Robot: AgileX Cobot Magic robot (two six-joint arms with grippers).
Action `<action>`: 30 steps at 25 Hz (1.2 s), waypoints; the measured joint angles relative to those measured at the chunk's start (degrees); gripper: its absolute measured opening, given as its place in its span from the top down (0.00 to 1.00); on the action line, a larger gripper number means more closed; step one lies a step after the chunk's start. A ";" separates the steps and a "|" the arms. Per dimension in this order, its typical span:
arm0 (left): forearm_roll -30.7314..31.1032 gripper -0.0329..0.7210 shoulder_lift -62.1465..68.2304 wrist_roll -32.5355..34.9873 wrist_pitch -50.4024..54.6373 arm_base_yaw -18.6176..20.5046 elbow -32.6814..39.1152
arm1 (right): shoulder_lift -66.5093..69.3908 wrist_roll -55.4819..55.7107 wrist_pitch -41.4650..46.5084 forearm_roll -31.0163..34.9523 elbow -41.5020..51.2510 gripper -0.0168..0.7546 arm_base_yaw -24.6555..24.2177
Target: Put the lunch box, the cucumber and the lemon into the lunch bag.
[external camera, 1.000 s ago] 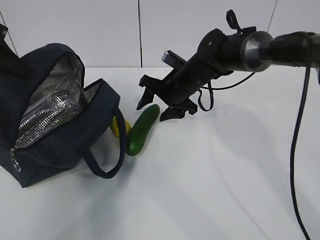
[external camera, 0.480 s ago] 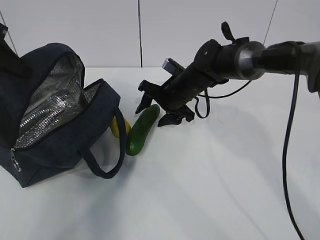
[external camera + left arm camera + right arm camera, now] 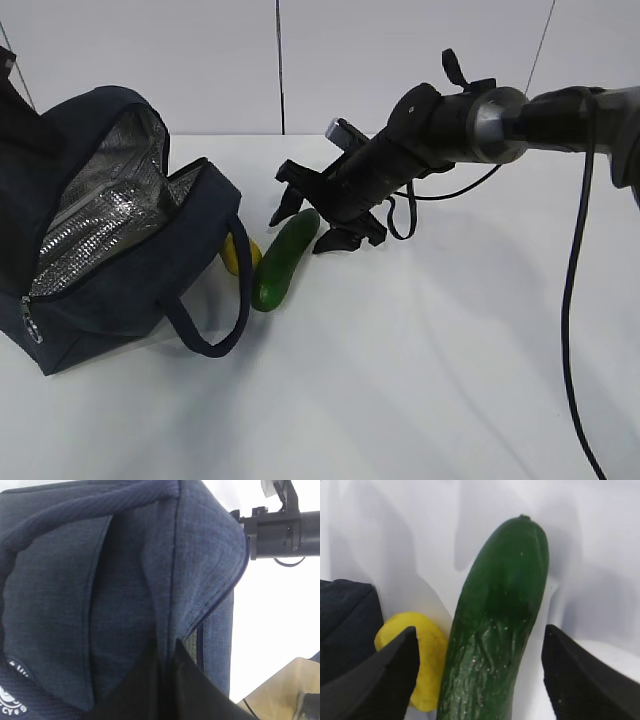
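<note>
The navy lunch bag lies on its side at the left, mouth open, silvery lining showing. The dark green cucumber lies just right of it, with the yellow lemon wedged between cucumber and bag handle. My right gripper is open, its fingers straddling the cucumber's far end. In the right wrist view the cucumber runs between the open gripper, with the lemon by the left finger. My left gripper is shut on the lunch bag's fabric. The lunch box is out of view.
The bag's loop handle lies on the white table in front of the lemon. A black cable hangs down at the right. A white wall stands behind the table.
My right arm has come down slightly and the open gripper has settled lower around the cucumber's far end. Bag, cucumber and lemon have not moved.
</note>
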 joint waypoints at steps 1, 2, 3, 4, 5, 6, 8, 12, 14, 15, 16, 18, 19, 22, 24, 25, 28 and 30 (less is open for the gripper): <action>-0.02 0.96 0.00 0.00 0.00 0.00 0.00 | 0.00 0.00 -0.11 0.00 0.00 0.24 0.00; -0.02 0.96 0.00 0.00 0.00 0.00 0.00 | 0.00 0.00 -0.12 0.00 0.00 0.24 0.00; -0.12 0.96 0.00 0.00 0.00 0.00 0.00 | 0.00 0.00 -0.41 0.00 0.00 0.24 0.00; -0.12 0.96 0.00 0.00 0.00 0.00 0.00 | 0.00 0.00 -0.50 0.12 0.00 0.24 0.00; -0.12 0.96 0.00 0.00 0.00 0.00 0.00 | 0.00 0.00 -0.58 0.12 0.00 0.24 0.00; -0.12 0.96 0.00 0.00 0.00 0.00 0.00 | 0.00 0.00 -0.63 0.22 0.00 0.24 0.00; -0.15 0.96 0.00 0.00 0.00 0.00 0.00 | 0.00 0.00 -0.76 0.31 0.00 0.24 0.00; -0.24 0.96 0.00 0.00 0.00 0.00 0.00 | 0.00 0.00 -0.89 0.96 0.00 0.24 0.00; -0.24 0.96 0.00 0.00 0.00 0.00 0.00 | 0.00 0.00 -0.99 1.08 0.00 0.24 0.00; -0.24 0.96 0.00 0.00 0.00 0.00 0.00 | 0.00 0.00 -0.99 1.08 0.00 0.24 0.00; -0.24 0.96 0.00 0.00 0.00 0.00 0.00 | 0.00 0.00 -0.99 1.08 0.00 0.24 0.00; -0.24 0.96 0.00 0.00 0.00 0.00 0.00 | 0.00 0.00 -1.03 1.08 0.00 0.24 0.00; -0.27 0.96 0.00 0.00 0.00 0.00 0.00 | 0.00 0.00 -1.12 1.08 0.00 0.24 0.00; -0.36 0.96 0.00 0.00 0.00 0.00 0.00 | 0.00 0.00 -1.26 1.08 0.00 0.24 0.00; -0.36 0.96 0.00 0.00 0.00 0.00 0.00 | 0.00 0.00 -1.53 1.08 0.00 0.24 0.00; -0.36 0.96 0.00 0.00 0.00 0.00 0.00 | 0.00 0.00 -1.64 1.08 0.00 0.24 0.00; -0.36 0.96 0.00 0.00 0.00 0.00 0.00 | 0.00 0.00 -1.74 1.08 0.00 0.24 0.00; -0.36 0.96 0.00 0.00 0.00 0.00 0.00 | 0.00 0.00 -1.86 1.08 0.00 0.26 0.00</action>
